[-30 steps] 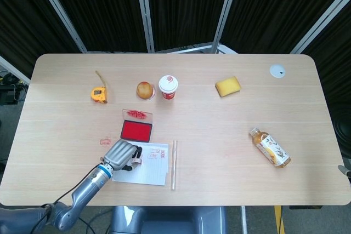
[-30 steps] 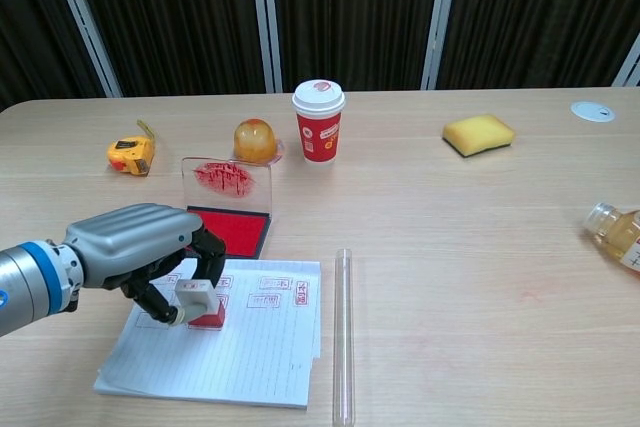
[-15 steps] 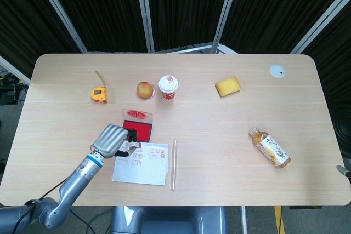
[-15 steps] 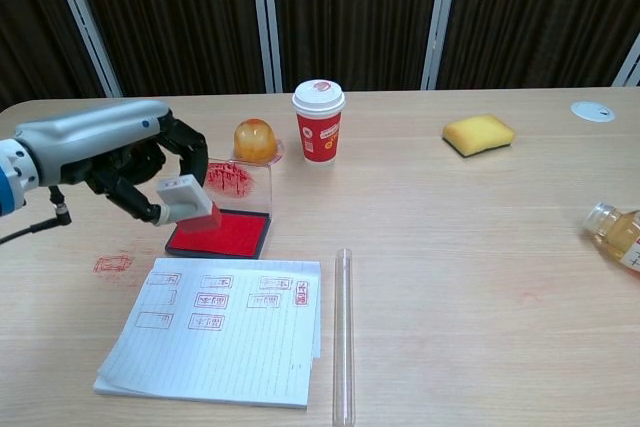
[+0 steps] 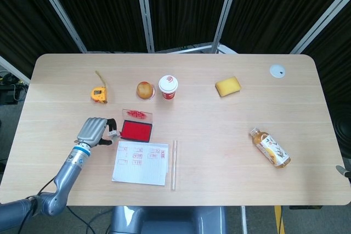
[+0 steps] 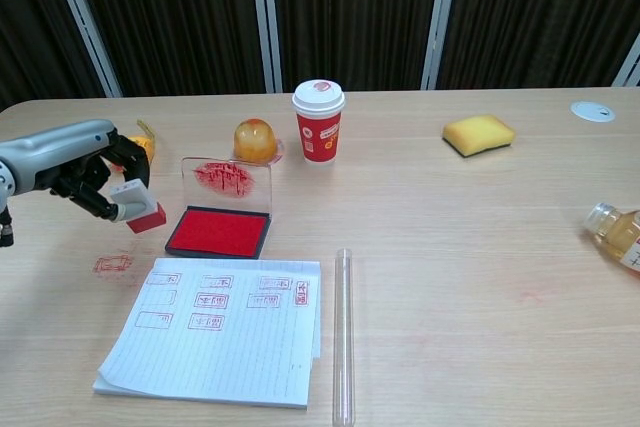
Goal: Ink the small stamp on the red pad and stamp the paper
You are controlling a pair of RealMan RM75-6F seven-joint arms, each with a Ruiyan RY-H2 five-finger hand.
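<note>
Chest view gives me the left hand (image 6: 75, 162) raised above the table at the left edge, its fingers curled around the small stamp (image 6: 137, 206). I see the stamp tilted, red face down and toward the pad, clear of the table surface. It sits just left of the red pad (image 6: 220, 232), whose clear lid (image 6: 226, 184) stands upright behind it. From the head view, my left forearm runs up from the lower left corner and the hand (image 5: 93, 131) ends beside the pad (image 5: 136, 130), with the stamp (image 5: 112, 132) between them. The paper (image 6: 217, 339) lies in front of the pad, carrying several red stamped marks, and a clear tube (image 6: 343, 335) lies along its right edge. I see only the tip of my right hand, at the right edge of the head view.
</note>
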